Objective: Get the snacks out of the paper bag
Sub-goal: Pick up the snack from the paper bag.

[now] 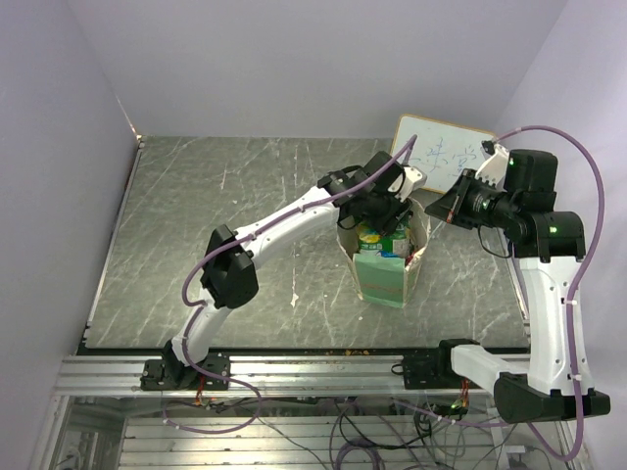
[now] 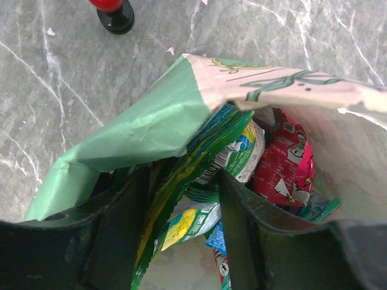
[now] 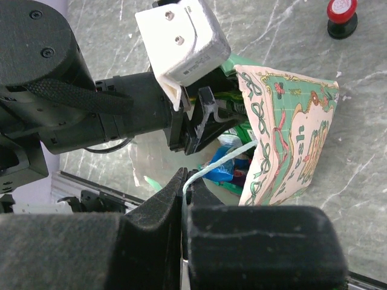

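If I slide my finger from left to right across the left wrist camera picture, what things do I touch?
red-and-black knob → yellow-green packet → pink packet. The paper bag stretches across most of the picture, so it has no place in line.

Your bag (image 2: 145, 127) is creased matt paper, printed outside, with a white cord (image 3: 225, 159); the packets (image 2: 284, 163) inside it are glossy, crinkled film. The tabletop (image 2: 60, 90) looks like smooth, veined stone, and the knob (image 2: 116, 21) shiny plastic.
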Motion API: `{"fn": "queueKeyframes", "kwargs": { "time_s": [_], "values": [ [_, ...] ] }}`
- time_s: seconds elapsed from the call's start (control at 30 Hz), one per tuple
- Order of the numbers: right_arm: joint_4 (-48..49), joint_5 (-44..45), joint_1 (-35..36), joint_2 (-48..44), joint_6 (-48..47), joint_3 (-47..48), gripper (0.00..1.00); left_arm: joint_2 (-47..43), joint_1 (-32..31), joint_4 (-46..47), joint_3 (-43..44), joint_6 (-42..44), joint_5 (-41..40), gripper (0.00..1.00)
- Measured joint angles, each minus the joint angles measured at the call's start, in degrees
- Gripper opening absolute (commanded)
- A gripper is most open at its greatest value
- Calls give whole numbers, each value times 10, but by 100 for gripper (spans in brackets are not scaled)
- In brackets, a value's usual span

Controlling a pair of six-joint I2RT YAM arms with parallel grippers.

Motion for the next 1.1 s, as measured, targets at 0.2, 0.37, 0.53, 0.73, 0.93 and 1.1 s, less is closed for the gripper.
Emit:
{"fn": "queueKeyframes", "kwargs": {
  "time_s": [0.2, 0.37, 0.53, 0.73, 0.93, 1.1],
  "values": [
    [12, -1, 0, -4, -4, -16, 0, 0, 3, 0, -1, -16, 19, 22],
    [14, 1, 0, -5, -16, -19, 0, 0, 3, -13, 2, -37, 34, 7],
    [13, 11, 0, -5, -26, -18, 0, -3, 3, -17, 4, -68, 43, 7],
    [9, 22, 0, -12, -22, -19, 0, -31, 3, -33, 4, -112, 58, 7],
    [15, 45, 0, -24, -1, -23, 0, -108, 8, -48, 9, -141, 54, 7],
    [21, 71, 0, -32, 22, -27, 0, -181, 35, -51, 35, -179, 53, 7]
  ]
}}
